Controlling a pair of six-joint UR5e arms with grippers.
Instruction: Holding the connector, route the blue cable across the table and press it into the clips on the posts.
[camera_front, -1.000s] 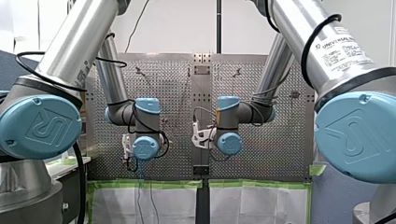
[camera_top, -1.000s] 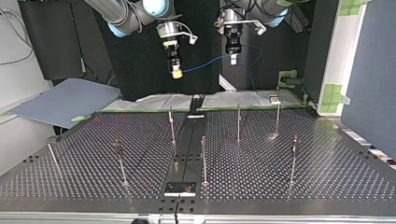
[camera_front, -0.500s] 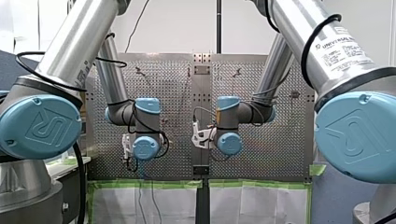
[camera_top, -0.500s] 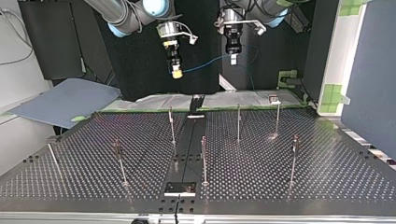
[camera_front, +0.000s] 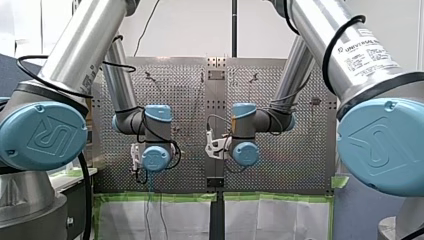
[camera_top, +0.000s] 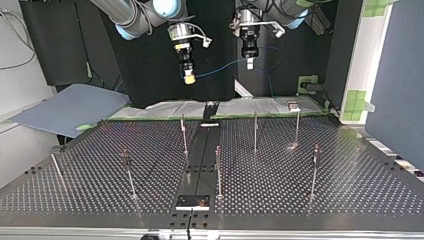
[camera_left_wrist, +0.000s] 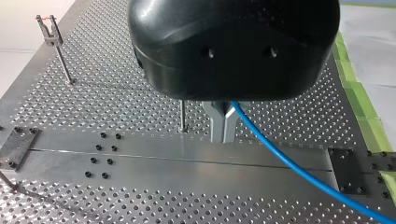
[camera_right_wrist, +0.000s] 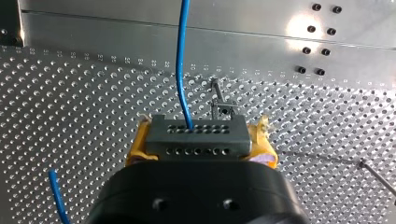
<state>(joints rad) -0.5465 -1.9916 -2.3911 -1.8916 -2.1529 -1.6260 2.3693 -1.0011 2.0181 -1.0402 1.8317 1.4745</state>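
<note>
Thin upright posts (camera_top: 218, 170) standing well apart across the perforated table (camera_top: 350, 195), wide lanes between them, blue cable (camera_top: 220, 67) strung from my left gripper (camera_top: 249, 63) to the connector (camera_right_wrist: 196, 135) in my right gripper (camera_top: 188, 78), barring the air between them.

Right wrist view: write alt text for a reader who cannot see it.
My right end effector grips a grey multi-hole connector between yellow pads over the perforated metal table. A blue cable leaves the connector and runs straight ahead; a thin post with a clip stands just beyond the connector.
</note>
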